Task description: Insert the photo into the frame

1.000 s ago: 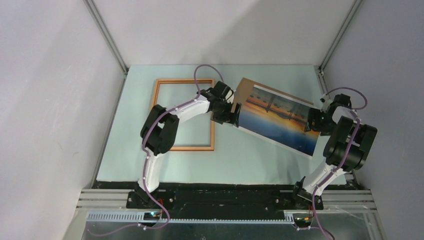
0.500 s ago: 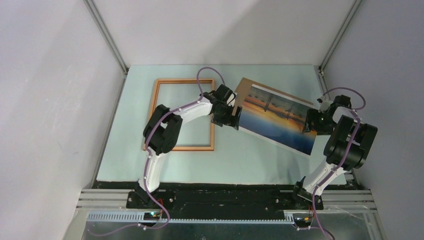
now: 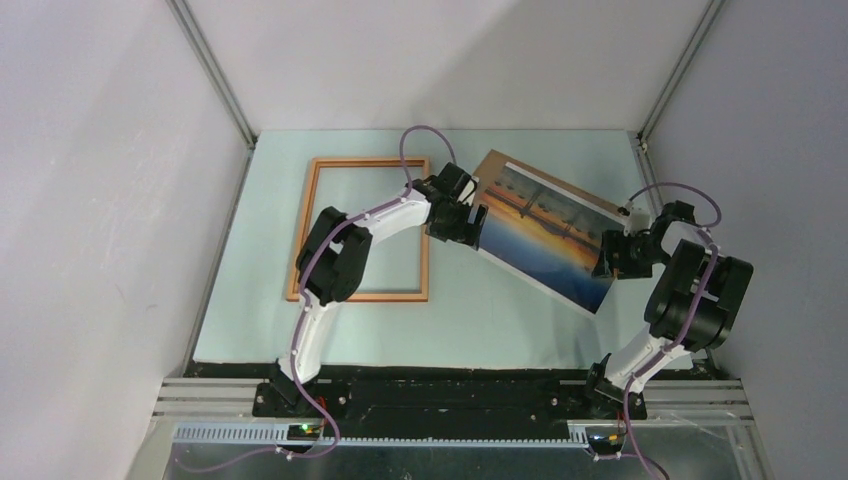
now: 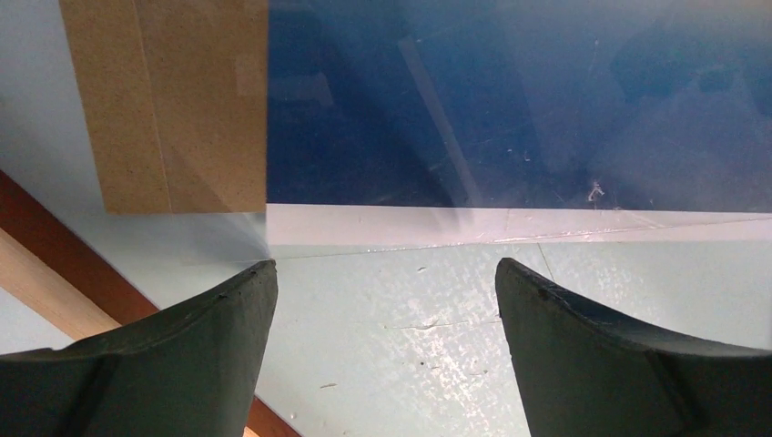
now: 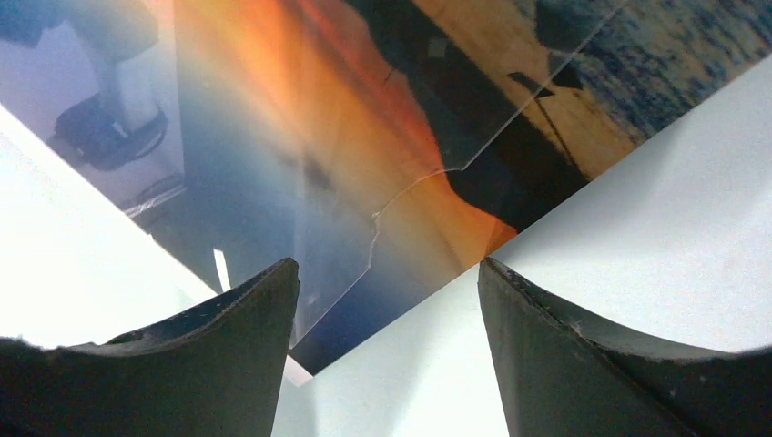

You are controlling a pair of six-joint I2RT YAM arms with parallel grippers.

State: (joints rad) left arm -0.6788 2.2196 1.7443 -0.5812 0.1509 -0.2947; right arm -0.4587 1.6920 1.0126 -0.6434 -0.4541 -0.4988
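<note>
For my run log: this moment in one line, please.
photo: on backing board, outside frame | left fingers: open at its edge | right fingers: open

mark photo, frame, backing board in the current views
photo (image 3: 548,236): top external view, middle of the print.
frame (image 3: 362,161): top external view, far rail.
backing board (image 4: 164,100): left wrist view, bare brown face.

the top view is bright, evenly lit and sharp, with soft shadows on the table (image 3: 250,320). the left wrist view is dimmer; faint glare streaks cross the photo (image 4: 510,100) and the left fingers (image 4: 173,364) are blurred. in the right wrist view whites blow out and the right fingers (image 5: 601,364) are dark and soft.
</note>
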